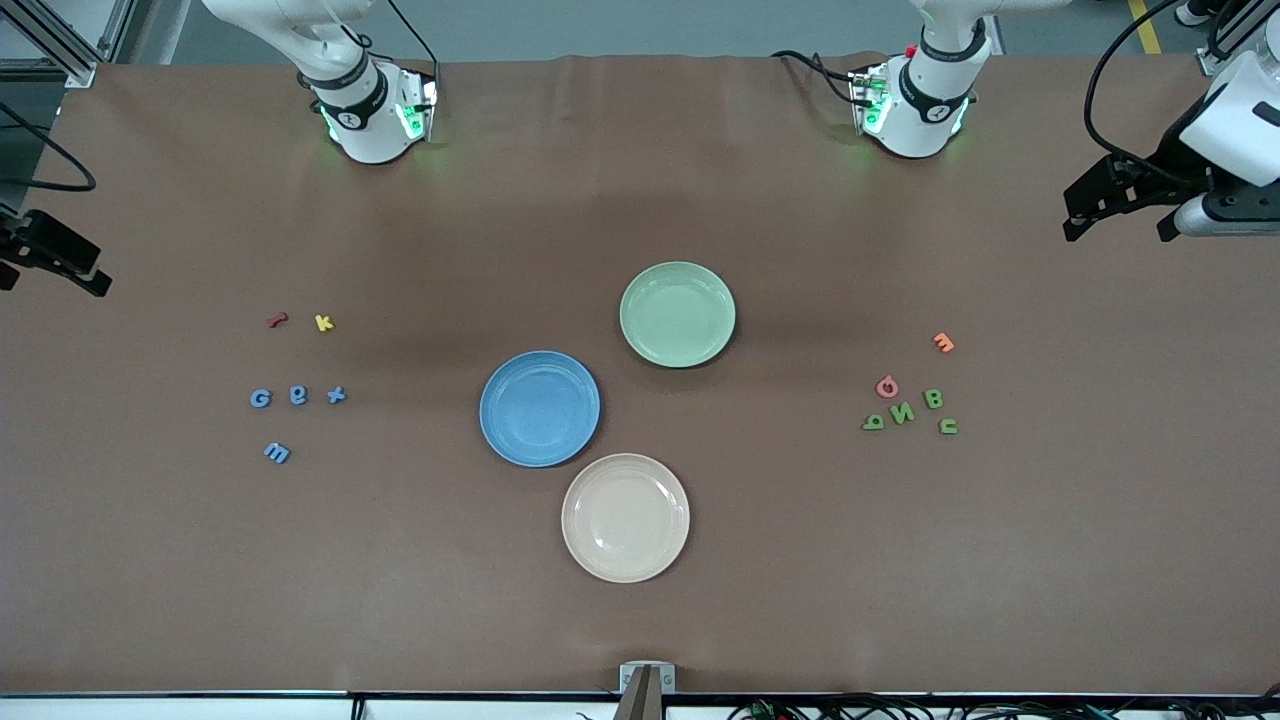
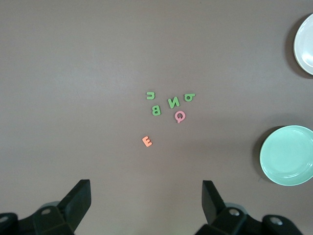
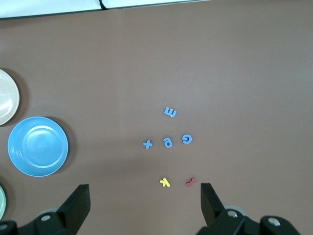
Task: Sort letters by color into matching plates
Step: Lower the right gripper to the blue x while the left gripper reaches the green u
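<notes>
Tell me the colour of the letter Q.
Pink; the Q shows best in the left wrist view.

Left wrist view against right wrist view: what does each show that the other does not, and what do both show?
Only the left wrist view: four small green foam letters, a pink Q, an orange E, and the open left pincer.

Only the right wrist view: four small blue foam letters, a yellow k, a red letter, the round blue plate, and the open right pincer.

Both: the pale green plate and cream plate.
</notes>
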Robot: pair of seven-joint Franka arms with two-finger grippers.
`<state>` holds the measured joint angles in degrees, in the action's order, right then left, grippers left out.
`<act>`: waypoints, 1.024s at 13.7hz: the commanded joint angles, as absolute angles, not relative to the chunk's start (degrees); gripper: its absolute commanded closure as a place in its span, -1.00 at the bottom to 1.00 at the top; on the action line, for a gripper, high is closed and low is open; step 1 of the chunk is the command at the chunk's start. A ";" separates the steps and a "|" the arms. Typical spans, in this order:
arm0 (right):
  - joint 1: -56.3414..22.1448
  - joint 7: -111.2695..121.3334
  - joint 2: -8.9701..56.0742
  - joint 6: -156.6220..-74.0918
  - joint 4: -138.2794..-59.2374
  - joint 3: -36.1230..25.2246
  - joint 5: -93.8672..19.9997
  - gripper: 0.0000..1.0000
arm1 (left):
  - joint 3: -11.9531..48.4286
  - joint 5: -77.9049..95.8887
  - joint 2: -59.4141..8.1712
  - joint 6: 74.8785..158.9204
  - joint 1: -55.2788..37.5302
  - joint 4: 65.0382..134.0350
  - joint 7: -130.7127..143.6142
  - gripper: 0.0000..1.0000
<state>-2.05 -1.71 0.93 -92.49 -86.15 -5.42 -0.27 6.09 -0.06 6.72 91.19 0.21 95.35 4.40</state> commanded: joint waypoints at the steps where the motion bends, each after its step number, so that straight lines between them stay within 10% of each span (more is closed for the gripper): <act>1: -2.20 -2.20 1.93 -91.85 -84.64 -5.01 0.44 -1.00 | 5.71 0.79 6.07 90.62 0.18 94.04 3.08 -1.00; 14: -2.20 2.20 3.34 -90.61 -91.56 -4.92 0.01 -1.00 | 5.45 0.79 -2.99 100.86 2.90 97.71 3.43 -1.00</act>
<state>-2.12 1.80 2.95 -89.73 -88.05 -5.13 -0.27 5.55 -0.05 -1.95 96.14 1.52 94.75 4.36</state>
